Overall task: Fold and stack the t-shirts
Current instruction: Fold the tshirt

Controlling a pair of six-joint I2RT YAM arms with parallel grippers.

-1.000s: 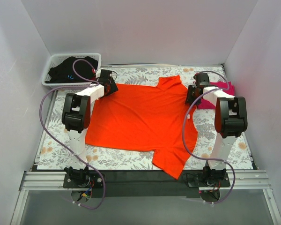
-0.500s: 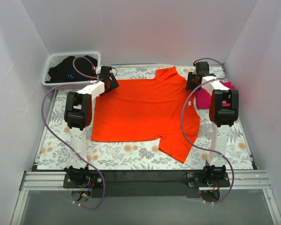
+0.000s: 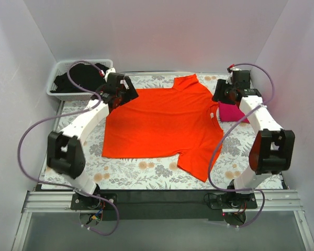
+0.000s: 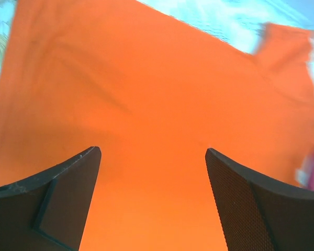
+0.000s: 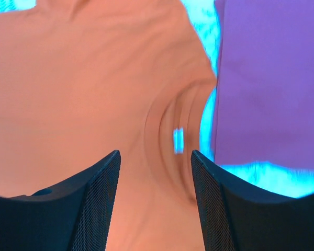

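Observation:
The orange t-shirt point(image 3: 162, 123) lies spread flat on the floral table, one sleeve at the back middle, the other at the front right. It fills the left wrist view point(image 4: 157, 104) and most of the right wrist view point(image 5: 83, 83). The pink t-shirt point(image 3: 231, 111) lies folded at the back right, purple-looking in the right wrist view point(image 5: 272, 78). My left gripper point(image 3: 126, 94) is open and empty over the shirt's back left corner point(image 4: 153, 157). My right gripper point(image 3: 218, 97) is open and empty over the shirt's back right edge by the collar point(image 5: 155, 157).
A white basket point(image 3: 60, 78) holding dark clothing point(image 3: 83, 76) stands at the back left, just left of the left gripper. White walls close in the table on three sides. Floral tablecloth point(image 3: 146, 170) shows along the front.
The arms dragged the orange shirt toward the back and spread it flat, then both grippers let go and lifted off its back corners. The arms' elbows swung outward.

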